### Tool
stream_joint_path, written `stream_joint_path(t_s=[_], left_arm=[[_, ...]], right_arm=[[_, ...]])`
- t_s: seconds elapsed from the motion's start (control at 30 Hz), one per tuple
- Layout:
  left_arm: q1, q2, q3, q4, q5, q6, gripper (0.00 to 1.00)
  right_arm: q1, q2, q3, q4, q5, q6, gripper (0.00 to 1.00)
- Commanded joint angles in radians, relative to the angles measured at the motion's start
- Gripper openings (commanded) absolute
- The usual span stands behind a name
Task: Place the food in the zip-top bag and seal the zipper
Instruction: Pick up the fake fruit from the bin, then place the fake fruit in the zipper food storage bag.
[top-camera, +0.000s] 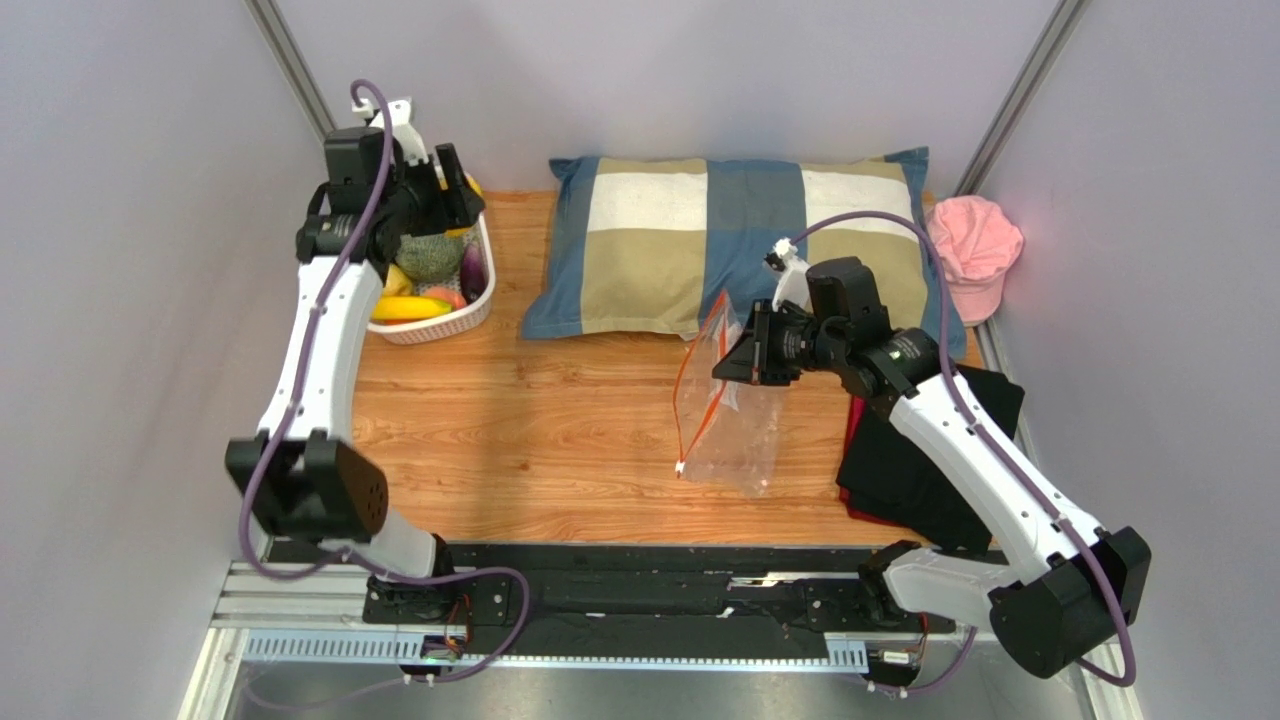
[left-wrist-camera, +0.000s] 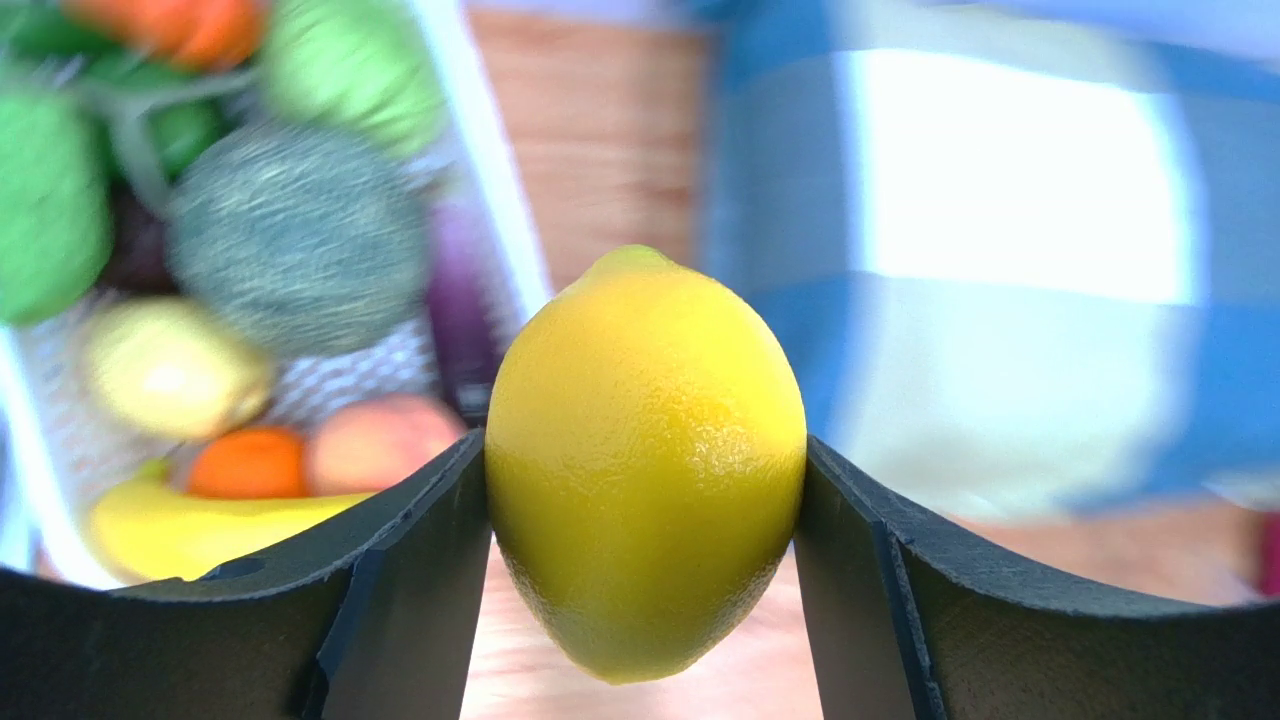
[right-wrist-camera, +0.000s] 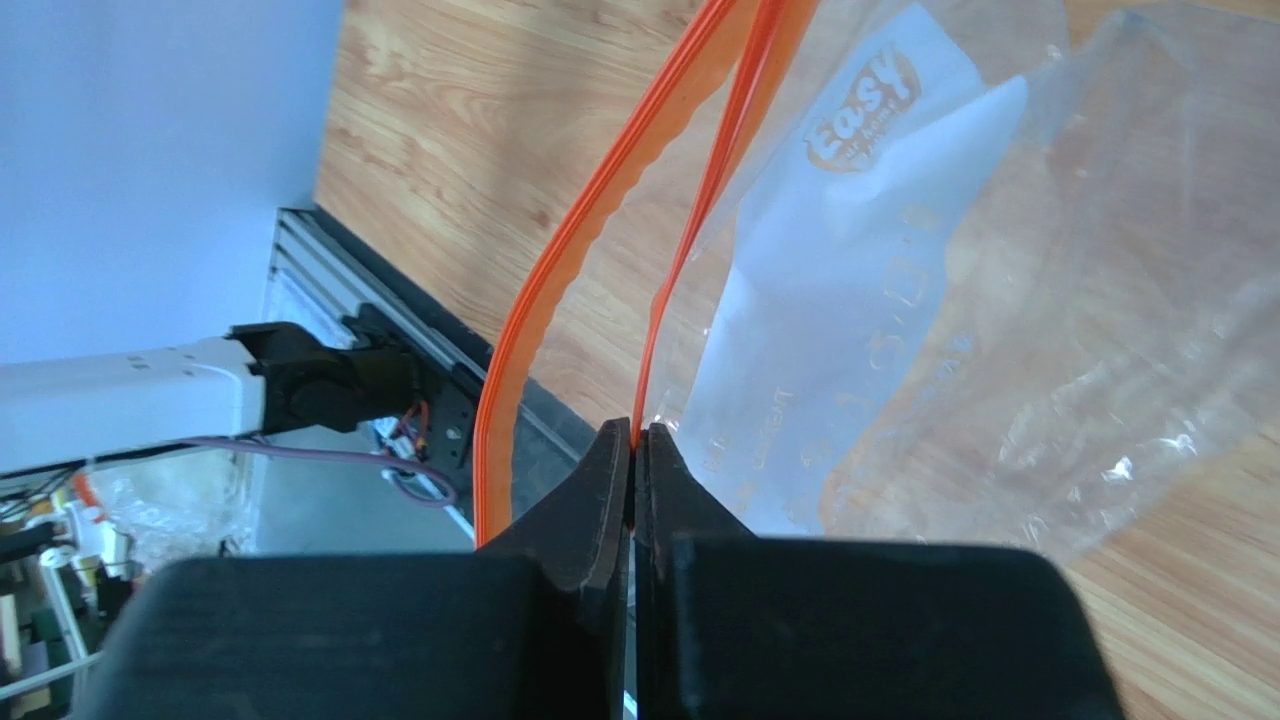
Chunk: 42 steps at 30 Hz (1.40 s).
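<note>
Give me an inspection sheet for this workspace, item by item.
Surface: wooden table.
Job's things: lemon clamped in left claw by white basket; banana and other food in basket; zip-top bag hangs from right claw, zipper open.
Clutter: checked pillow, pink cap, black cloth.
Claws: left shut on lemon; right shut on one zipper strip.
Cables: purple cables along both arms; no snag seen.
Surroundings: grey walls, metal rail under arm bases.

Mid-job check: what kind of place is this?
Probably a walled robot test booth, not a home: plain grey panels, an aluminium mounting rail, and staged props like a pillow and pink cap.
</note>
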Motion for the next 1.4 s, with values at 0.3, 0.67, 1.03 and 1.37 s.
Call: stream_joint_path(t_s=[0.3,0.67,1.03,1.37], left_arm=[[-0.488,-0.348,-0.245,0.038,0.436,-0.116,0.13],[-0.734,-0.263,-0.365,0.152,0.479,-0.182,0.13],[-0.694,-0.096,-0.413,0.058,0.387,-0.294,0.1],[-0.725,-0.093,-0.373,-0.062,0.055,-0.238,0.14]], right_arm=[[-0.001,0.047,-0.041,0.227,-0.111,0.169,0.0],[-0.002,0.051,-0.081,0.258,-0.134,0.192,0.0],[-0.002,0.009,-0.095,0.274,-0.206,0.155,0.0],[0.002,-0.023,-0.112,0.344,-0.309,0.198,0.0]])
